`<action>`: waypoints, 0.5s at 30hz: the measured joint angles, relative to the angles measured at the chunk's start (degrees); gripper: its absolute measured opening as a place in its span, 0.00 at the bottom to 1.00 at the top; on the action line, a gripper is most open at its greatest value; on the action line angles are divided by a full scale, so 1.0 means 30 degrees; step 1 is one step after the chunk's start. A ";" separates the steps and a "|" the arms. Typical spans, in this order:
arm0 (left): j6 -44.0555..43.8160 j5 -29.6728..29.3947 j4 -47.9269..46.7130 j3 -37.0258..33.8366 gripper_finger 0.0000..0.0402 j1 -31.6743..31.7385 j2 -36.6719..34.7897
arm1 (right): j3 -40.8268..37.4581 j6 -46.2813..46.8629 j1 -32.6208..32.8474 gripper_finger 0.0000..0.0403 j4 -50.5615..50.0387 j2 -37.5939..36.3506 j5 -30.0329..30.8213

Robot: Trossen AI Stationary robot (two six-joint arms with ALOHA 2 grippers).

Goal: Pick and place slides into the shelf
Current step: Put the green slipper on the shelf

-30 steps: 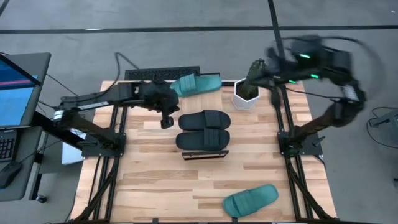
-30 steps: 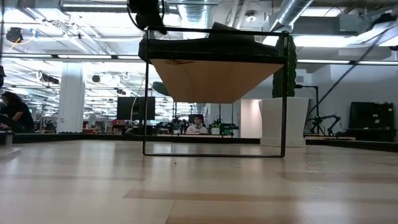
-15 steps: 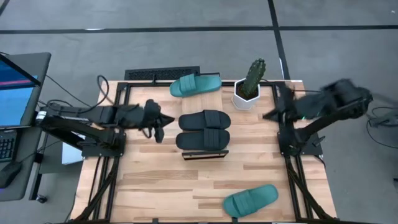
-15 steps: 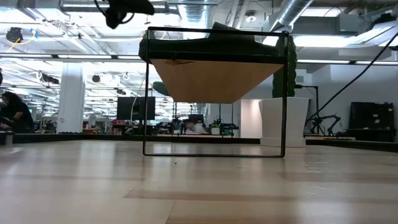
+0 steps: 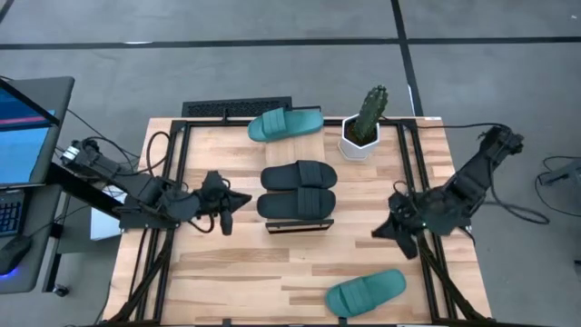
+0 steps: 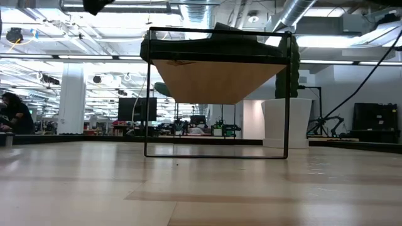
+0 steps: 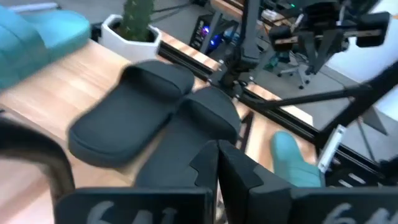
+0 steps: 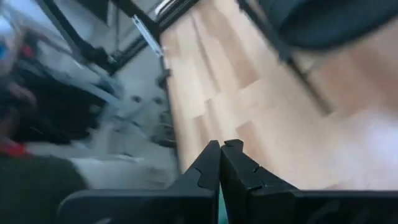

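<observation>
The left gripper (image 5: 224,202) hangs near the table's (image 5: 236,282) left edge, its jaws clenched on nothing, pointing toward the two black slides (image 5: 297,189) on the shelf (image 5: 299,224) at the table's middle. Swinging in from there with shut jaws, it could nudge the nearer black slide off the narrow plank — the pair shares the plank with a teal slide, so there is little margin.

One teal slide (image 5: 285,123) lies at the shelf's far end, just beside the potted cactus (image 5: 365,125). A reach for it risks tipping the pot, and a rubbery strap may flex out of a shallow pinch. Where the other teal slide would go is a fair worry: the top looks full, so a fourth may have to go underneath, through the thin black frame.

The other teal slide (image 5: 366,292) sits at the table's near edge, toward the right corner, close enough to be pushed over the side. The right gripper (image 5: 386,228) hovers near the right edge, jaws shut and empty.

From the low view, the shelf's underside blocks everything behind it — neither teal slide is clearly visible. The right wrist view is smeared, showing planks and frame rails.
</observation>
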 joint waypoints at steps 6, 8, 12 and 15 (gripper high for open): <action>-0.0553 -0.0334 -0.0085 0.0000 0.00 -0.1463 -0.0008 | -0.1509 0.7607 0.1993 0.00 0.1631 0.1538 0.1835; -0.0646 -0.0331 -0.0088 0.0000 0.00 -0.1775 -0.0008 | -0.1763 0.9880 0.2525 0.00 0.1697 0.2292 0.1916; -0.0690 -0.0323 -0.0034 0.0000 0.00 -0.2248 -0.0008 | -0.2296 1.3357 0.3496 0.01 0.3043 0.4107 0.1904; -0.0930 -0.0321 0.0155 0.0000 0.00 -0.2659 -0.0008 | -0.2306 1.5128 0.3988 0.04 0.4939 0.5615 0.1849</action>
